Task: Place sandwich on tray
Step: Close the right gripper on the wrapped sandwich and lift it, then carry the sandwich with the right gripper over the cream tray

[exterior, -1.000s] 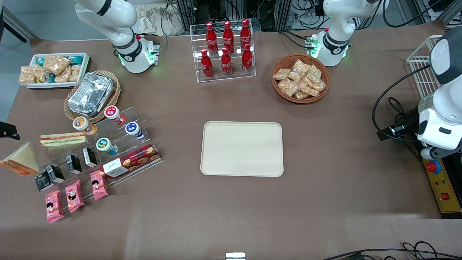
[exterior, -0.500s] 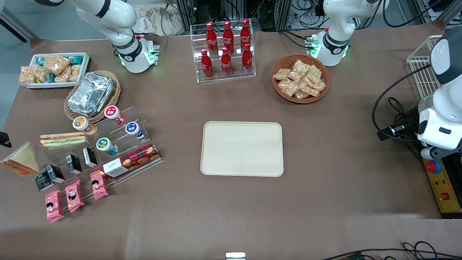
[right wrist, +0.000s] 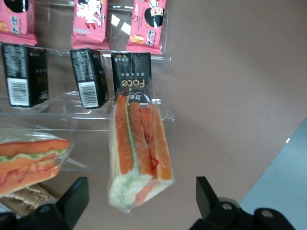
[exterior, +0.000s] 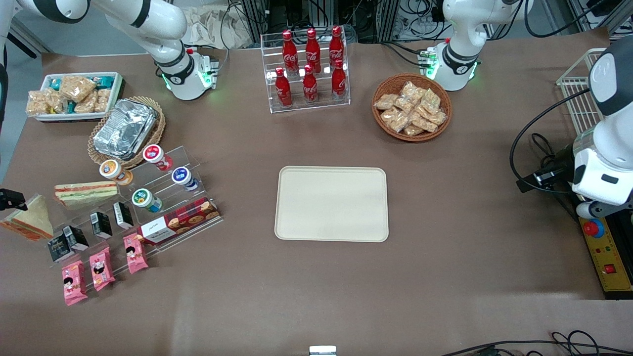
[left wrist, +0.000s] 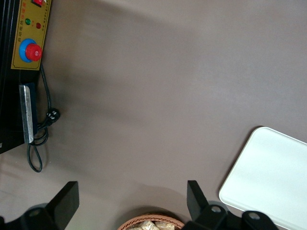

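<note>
The sandwich (exterior: 30, 220), a clear-wrapped triangular wedge of white bread, lies on the acrylic snack rack, at the working arm's end. In the right wrist view the sandwich (right wrist: 139, 153) shows its orange and green filling. My right gripper (right wrist: 140, 194) is open above it, with one black finger on each side of its tip and not touching it. In the front view only a black part of the gripper (exterior: 11, 199) shows, just above the wedge. The cream-beige tray (exterior: 331, 203) lies bare at mid-table, and its corner shows in the left wrist view (left wrist: 273, 177).
A second sandwich (exterior: 85, 193), seen edge-on, sits on the acrylic rack (exterior: 163, 198) with black cartons (right wrist: 130, 79), pink packets (exterior: 101, 267) and cups. A foil container (exterior: 124, 127), a white snack bin (exterior: 74, 95), a cola rack (exterior: 309, 69) and a snack basket (exterior: 411, 108) stand farther away.
My gripper has moved nearer to the front camera, to just over the sandwich's upper corner. The sandwich and the tray have not moved.
</note>
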Robot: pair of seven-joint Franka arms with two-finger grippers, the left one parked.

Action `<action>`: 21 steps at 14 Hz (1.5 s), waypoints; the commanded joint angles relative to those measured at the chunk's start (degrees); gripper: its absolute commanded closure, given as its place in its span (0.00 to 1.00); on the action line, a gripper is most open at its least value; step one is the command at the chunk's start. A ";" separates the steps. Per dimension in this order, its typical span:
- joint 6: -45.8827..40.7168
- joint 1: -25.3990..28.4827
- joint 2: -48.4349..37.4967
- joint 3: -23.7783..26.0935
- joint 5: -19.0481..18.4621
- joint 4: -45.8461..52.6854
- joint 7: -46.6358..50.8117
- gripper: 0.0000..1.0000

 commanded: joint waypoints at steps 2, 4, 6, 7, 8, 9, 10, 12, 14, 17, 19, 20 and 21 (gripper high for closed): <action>2.92 -0.79 0.08 0.66 2.59 -3.08 -1.02 0.01; 2.92 -0.70 -0.35 0.74 3.91 -4.75 -1.02 0.01; 2.92 -0.61 -0.27 0.74 3.92 -4.76 -1.11 0.25; 2.66 -0.61 -0.27 0.74 3.92 -4.76 -1.46 0.43; 2.48 -0.70 -0.27 0.74 3.92 -4.50 -2.86 0.56; 2.30 -0.53 -0.27 0.74 4.00 -4.23 -3.57 0.66; 2.30 -0.53 -0.27 0.74 3.92 -4.14 -3.57 0.76; 1.43 -0.26 -0.44 0.74 3.92 -3.53 -3.49 0.77; -1.72 -0.26 -0.53 0.74 3.92 -1.17 -3.40 0.77; -8.31 -0.17 -1.93 1.01 3.65 2.44 -3.57 0.77; -14.37 0.52 -3.25 1.36 3.57 6.03 -3.57 0.77; -17.44 1.92 -3.78 1.71 3.48 8.05 -3.49 0.76; -20.26 3.68 -4.22 1.71 3.39 10.07 -3.57 0.76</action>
